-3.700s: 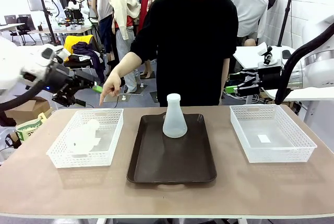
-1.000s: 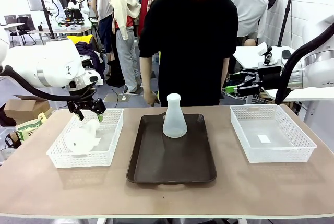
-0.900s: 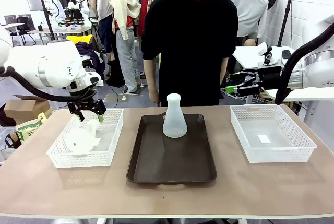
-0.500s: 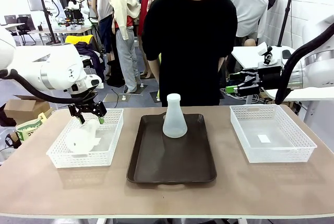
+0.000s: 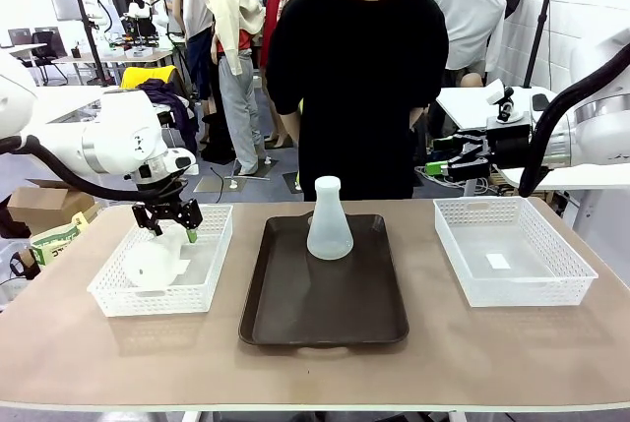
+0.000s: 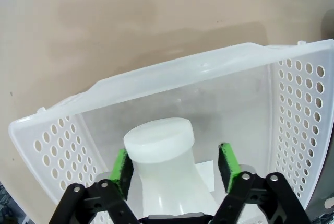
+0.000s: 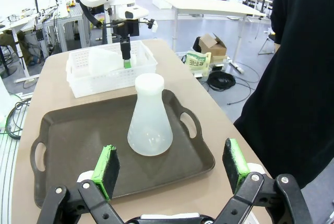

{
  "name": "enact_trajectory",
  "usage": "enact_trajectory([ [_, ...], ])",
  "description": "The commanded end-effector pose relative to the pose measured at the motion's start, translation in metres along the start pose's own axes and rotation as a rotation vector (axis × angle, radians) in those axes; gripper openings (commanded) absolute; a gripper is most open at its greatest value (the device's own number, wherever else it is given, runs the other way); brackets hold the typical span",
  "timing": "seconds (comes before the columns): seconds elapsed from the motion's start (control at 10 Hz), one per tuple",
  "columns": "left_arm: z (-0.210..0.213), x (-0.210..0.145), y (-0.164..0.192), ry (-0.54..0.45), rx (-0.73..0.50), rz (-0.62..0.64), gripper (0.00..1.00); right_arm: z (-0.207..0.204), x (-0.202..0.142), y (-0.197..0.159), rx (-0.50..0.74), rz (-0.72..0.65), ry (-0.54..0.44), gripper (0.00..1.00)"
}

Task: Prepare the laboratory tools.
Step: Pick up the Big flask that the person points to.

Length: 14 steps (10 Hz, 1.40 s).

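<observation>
Flasks first: the tipped flask [image 6: 159, 153] lies inside the left basket [image 6: 292, 109], and the left gripper [image 6: 176, 162] hangs over it with a finger on either side of the neck. Its green pads [image 6: 228, 162] stand partly open. One pad looks to be right at the neck's wall, while on the other side a clear strip of basket floor shows between pad and plastic. I would call the neck straddled rather than gripped, though the frosted plastic makes that closer contact hard to judge. The flat round mouth sits between the fingertips and just past them.

Seen from the front, this flask's wide base rests toward the basket's near left corner. Its long axis runs toward the far right, and the mouth lies low in the basket.

The right gripper [image 7: 170, 165] holds its fingers wide apart with nothing between them, up off the table [image 5: 118, 363] and well apart from everything on it. The upright flask [image 7: 150, 117] stands on the dark brown tray [image 7: 68, 125], base down and neck straight up, well ahead of those fingers. The tray lies mid-table, between the left basket and the right basket [image 5: 512, 255]. A person [image 5: 354, 78] in a black top stands at the far side.
</observation>
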<state>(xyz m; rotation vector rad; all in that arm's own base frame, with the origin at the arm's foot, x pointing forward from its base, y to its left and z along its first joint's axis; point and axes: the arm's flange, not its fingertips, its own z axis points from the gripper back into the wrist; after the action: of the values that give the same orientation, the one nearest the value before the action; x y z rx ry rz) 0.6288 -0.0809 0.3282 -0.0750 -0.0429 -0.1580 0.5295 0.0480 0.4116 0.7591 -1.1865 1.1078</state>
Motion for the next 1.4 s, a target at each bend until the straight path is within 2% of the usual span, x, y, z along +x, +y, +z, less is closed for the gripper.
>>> enact_trajectory([
  [0.0, 0.003, 0.008, -0.004, 0.014, 0.012, -0.004, 0.48, 0.001, 0.0, 0.002, 0.006, -0.002, 0.011, 1.0],
  [0.2, 0.002, 0.01, -0.007, 0.015, 0.021, -0.002, 0.12, 0.001, 0.0, 0.002, 0.006, -0.002, 0.011, 1.0],
  [0.3, 0.001, 0.011, -0.008, 0.015, 0.025, 0.0, 0.0, 0.001, 0.0, 0.002, 0.006, -0.002, 0.011, 1.0],
  [0.8, 0.003, 0.011, -0.014, 0.01, 0.015, 0.006, 0.0, 0.001, 0.0, 0.002, 0.006, -0.002, 0.011, 1.0],
  [0.9, 0.003, 0.006, -0.013, 0.068, -0.009, 0.039, 0.0, 0.001, 0.0, 0.002, 0.006, -0.002, 0.011, 1.0],
  [1.0, 0.0, 0.006, -0.01, 0.003, 0.01, -0.014, 0.0, 0.001, 0.0, 0.002, 0.006, -0.002, 0.011, 1.0],
  [1.3, 0.0, 0.006, -0.01, 0.003, 0.01, -0.014, 0.0, 0.001, 0.0, 0.002, 0.006, -0.002, 0.011, 1.0],
])
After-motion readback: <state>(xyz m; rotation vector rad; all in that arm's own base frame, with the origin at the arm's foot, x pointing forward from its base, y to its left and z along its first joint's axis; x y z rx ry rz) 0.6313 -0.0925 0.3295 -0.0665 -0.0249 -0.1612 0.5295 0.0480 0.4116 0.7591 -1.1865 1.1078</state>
